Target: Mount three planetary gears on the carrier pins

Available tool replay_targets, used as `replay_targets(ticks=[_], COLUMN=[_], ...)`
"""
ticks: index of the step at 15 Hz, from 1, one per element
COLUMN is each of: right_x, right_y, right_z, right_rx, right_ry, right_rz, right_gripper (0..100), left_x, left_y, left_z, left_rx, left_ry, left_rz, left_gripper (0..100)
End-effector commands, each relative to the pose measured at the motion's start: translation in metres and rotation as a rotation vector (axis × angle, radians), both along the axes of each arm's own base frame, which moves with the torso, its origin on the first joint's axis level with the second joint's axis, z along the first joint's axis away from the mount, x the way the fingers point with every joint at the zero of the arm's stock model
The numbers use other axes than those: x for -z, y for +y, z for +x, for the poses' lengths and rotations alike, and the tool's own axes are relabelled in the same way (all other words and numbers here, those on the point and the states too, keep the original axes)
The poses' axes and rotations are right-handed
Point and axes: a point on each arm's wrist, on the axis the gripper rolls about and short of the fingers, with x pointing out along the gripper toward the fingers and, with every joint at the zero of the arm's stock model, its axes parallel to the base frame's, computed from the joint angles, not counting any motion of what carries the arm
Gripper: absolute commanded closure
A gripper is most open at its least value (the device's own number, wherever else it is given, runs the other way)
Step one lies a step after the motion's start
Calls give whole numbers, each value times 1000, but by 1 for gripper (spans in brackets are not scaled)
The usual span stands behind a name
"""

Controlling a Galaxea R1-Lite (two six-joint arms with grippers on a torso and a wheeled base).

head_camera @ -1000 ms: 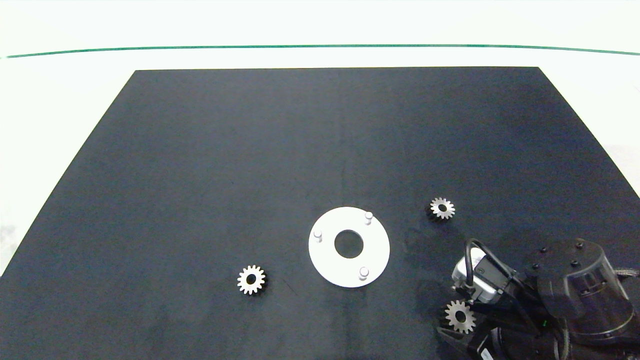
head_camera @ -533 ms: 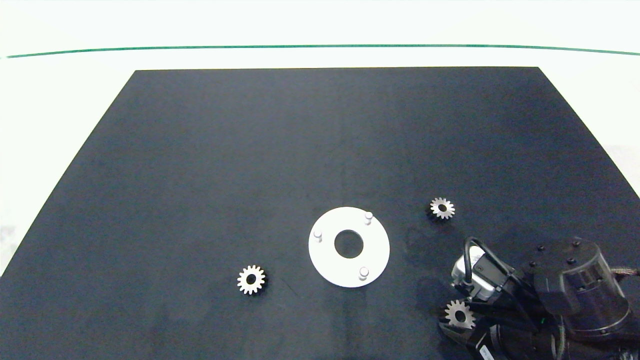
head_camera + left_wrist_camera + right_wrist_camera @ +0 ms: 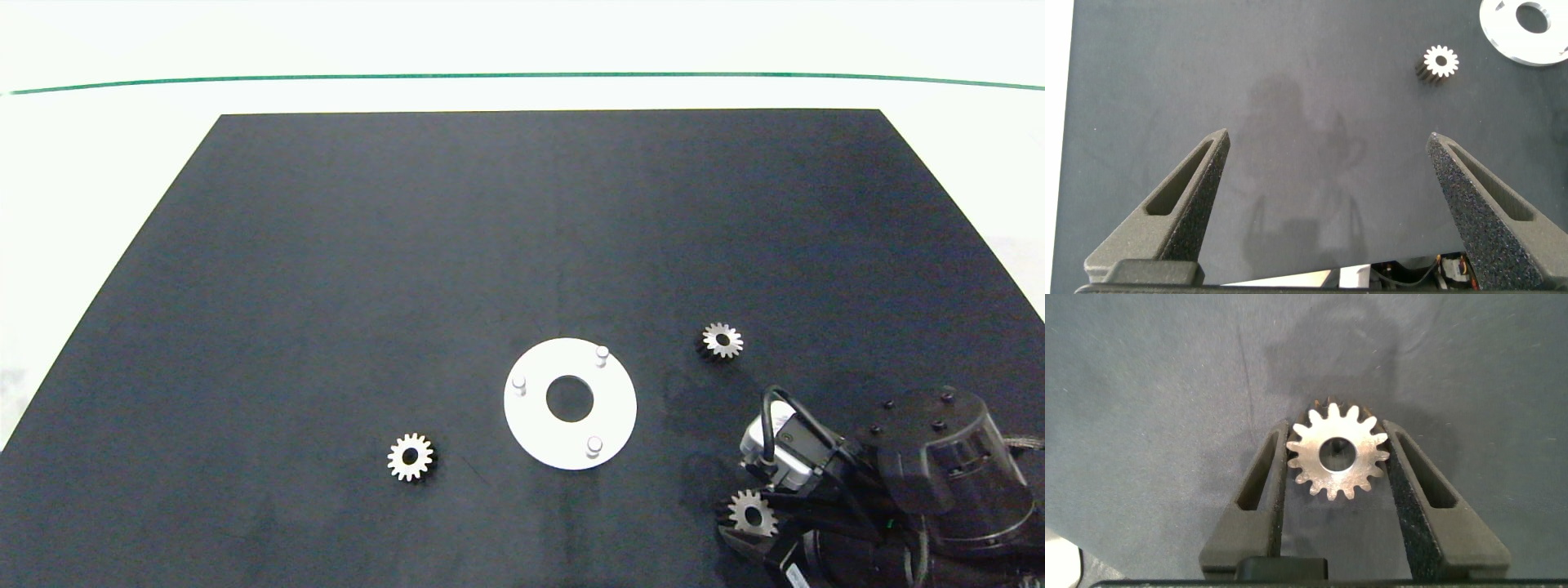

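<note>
Head view, left to right: one planetary gear (image 3: pixel 411 457) lies near the counter's front edge, then the white disc (image 3: pixel 535 425) with its three carrier pins (image 3: pixel 601 354) bare, then another gear (image 3: pixel 722 340). By the front right corner the right gripper (image 3: pixel 1337 461) has closed onto the third gear (image 3: pixel 1337 452), which has shifted slightly since a second ago, so lifting looks next. The left gripper (image 3: pixel 1329 159) hangs spread and empty.
</note>
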Motion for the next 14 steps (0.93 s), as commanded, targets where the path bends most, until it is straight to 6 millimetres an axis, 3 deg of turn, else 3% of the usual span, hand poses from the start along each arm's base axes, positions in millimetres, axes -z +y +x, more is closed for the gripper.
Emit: replay_targets(ticks=[1,6,14], right_x=[-13,-31,-68], right_y=[-5,-3,27], right_z=[-6,-5,-1], right_rx=[-2,-10,-91], right_ry=[-52,-125,-140], right_rz=[30,30,33], right_gripper=[75,75,75], left_x=[0,0,0], left_y=[0,0,0], left_z=[0,1,1], left_rx=[0,0,-1], left_ry=[3,8,8], left_rz=[1,1,3], left_gripper=[0,0,0])
